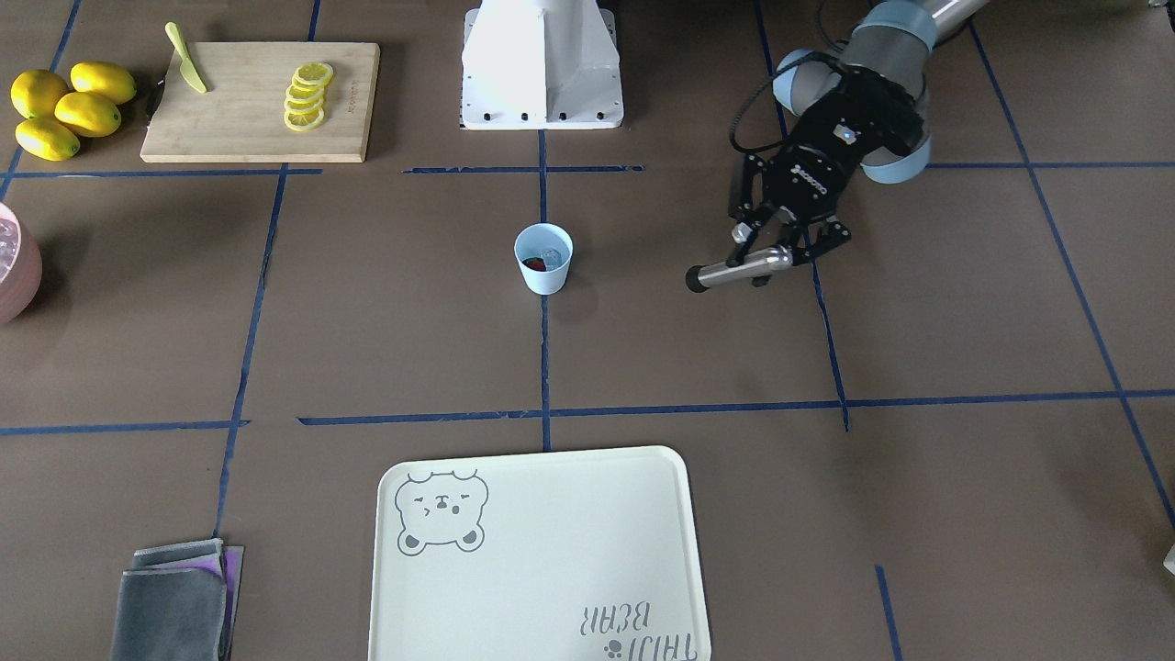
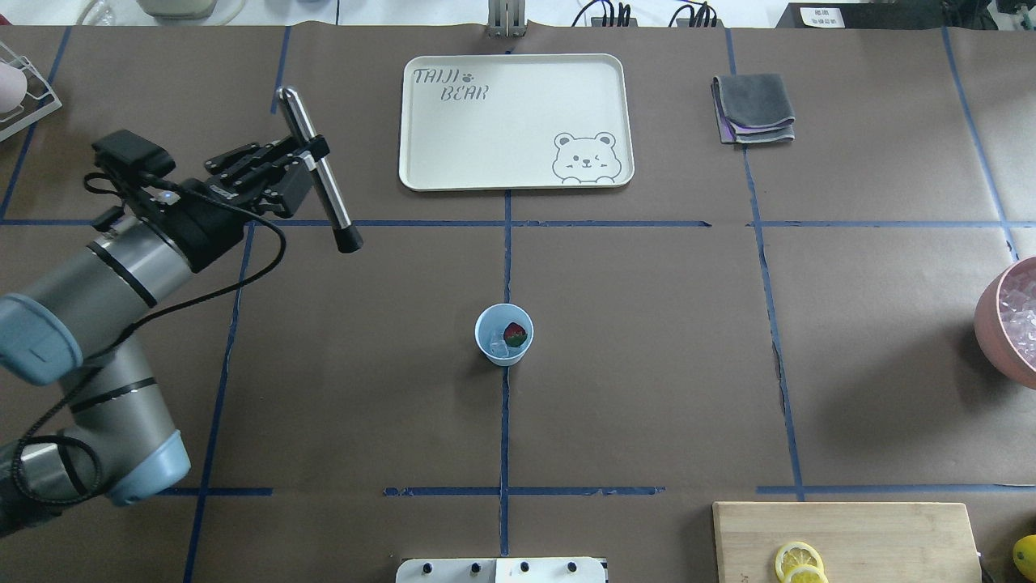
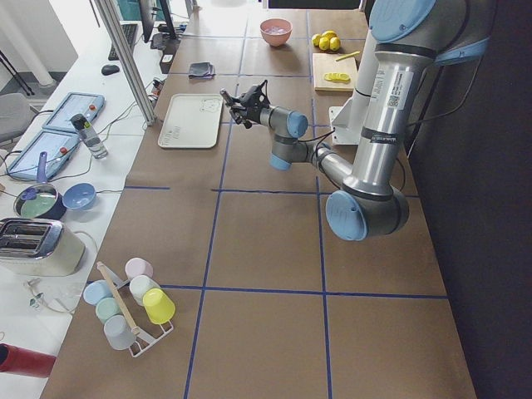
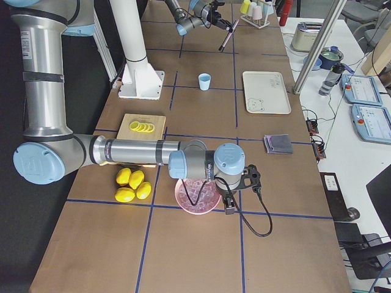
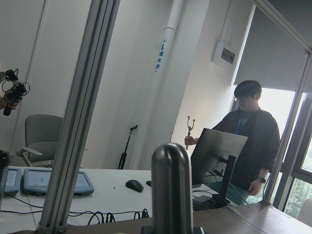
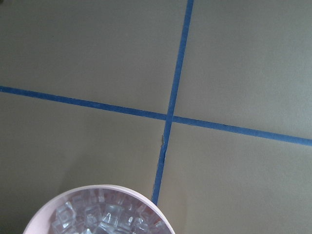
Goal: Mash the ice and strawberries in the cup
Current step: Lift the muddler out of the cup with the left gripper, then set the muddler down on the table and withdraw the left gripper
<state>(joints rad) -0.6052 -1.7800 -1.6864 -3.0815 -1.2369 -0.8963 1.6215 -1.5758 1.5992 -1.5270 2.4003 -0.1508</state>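
Observation:
The pale blue cup [image 2: 490, 324] stands upright at the table's middle, also in the front view [image 1: 543, 275]. Inside it lie the red strawberry [image 2: 515, 333] and a clear ice cube [image 2: 498, 348]. My left gripper [image 2: 303, 158] is shut on a silver muddler [image 2: 324, 182] with a black tip, held in the air and tilted, well to the left of the cup and apart from it. The muddler's rounded end shows at the bottom middle of the left wrist view [image 5: 170, 190]. My right gripper [image 4: 226, 196] shows only in the exterior right view, over the pink bowl; it is open.
A pink bowl [image 2: 991, 312] of ice stands at the right edge. A cream bear tray [image 2: 518, 121] and a folded grey cloth [image 2: 753, 109] lie at the far side. A cutting board [image 1: 239, 128] with lemon slices, a yellow knife [image 1: 186, 60] and lemons [image 1: 69, 108] are near the robot.

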